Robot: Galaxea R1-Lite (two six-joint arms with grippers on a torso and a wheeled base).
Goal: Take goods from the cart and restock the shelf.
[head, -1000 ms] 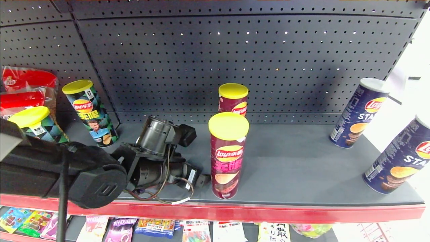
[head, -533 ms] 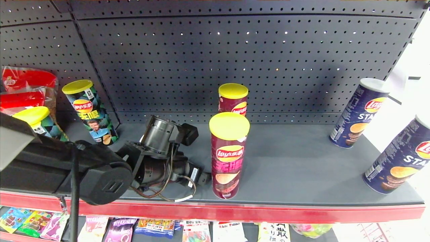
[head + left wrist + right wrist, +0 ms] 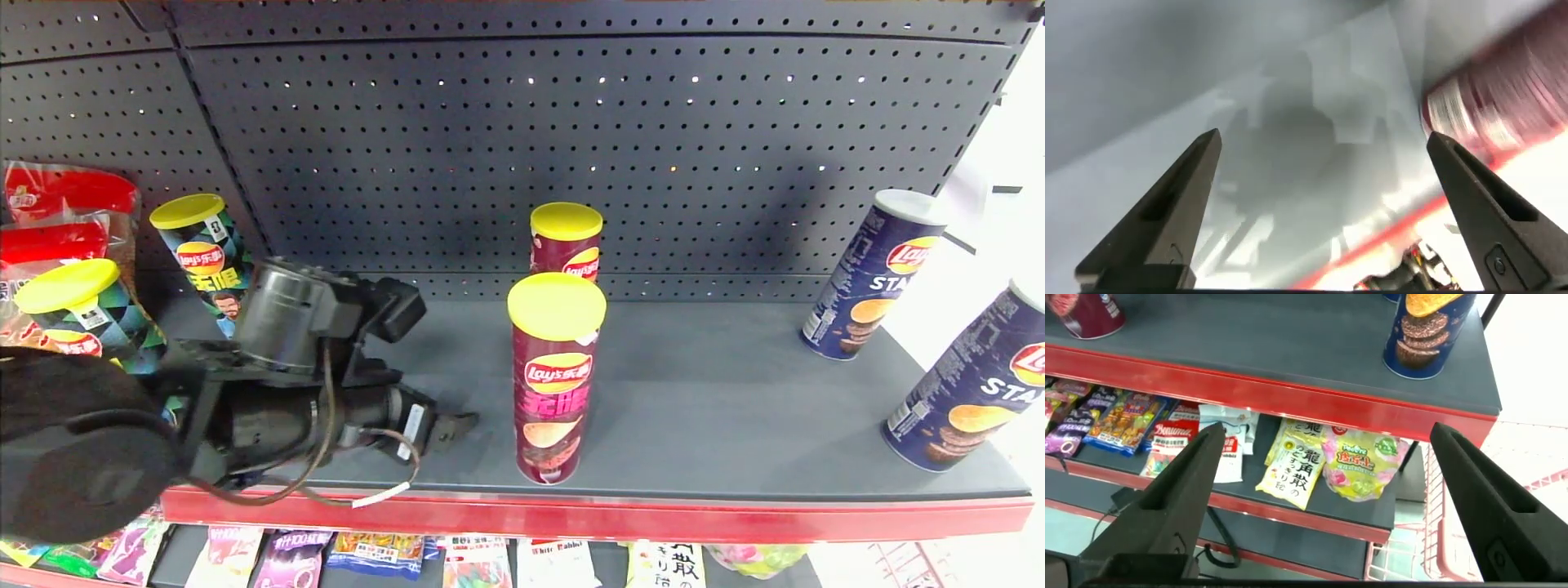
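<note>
While the left gripper (image 3: 1323, 139) lies low over the shelf (image 3: 718, 408) close to its red front edge (image 3: 653, 516), its fingers stand spread wide and hold nothing, their tips turned toward the front maroon can (image 3: 555, 384) but apart from it. That can stands upright near the front edge, about midway along, with a yellow lid, a round red-and-yellow emblem, pink characters below it and a picture of crisps. A second maroon can (image 3: 566, 241) of the same kind stands straight behind it, against the perforated back panel (image 3: 571, 147). Toward the right end stand two navy cans with white lettering and the same emblem, one (image 3: 873, 273) near the back and one (image 3: 971, 384) at the front right corner, its lettering cut off by the frame. At the left end are two yellow-lidded cans with a teal-and-black pattern, one (image 3: 212, 269) near the back showing a cartoon bearded face, the other (image 3: 73, 310) nearer the front, with red bags (image 3: 57, 212) behind them. Off the right part of the front edge, the right gripper (image 3: 1327, 429) hangs with its fingers also wide apart and empty, above a lower shelf of snack packets (image 3: 1298, 461), one pale yellow with bold black characters, beside a pink wire grid (image 3: 1437, 555).
</note>
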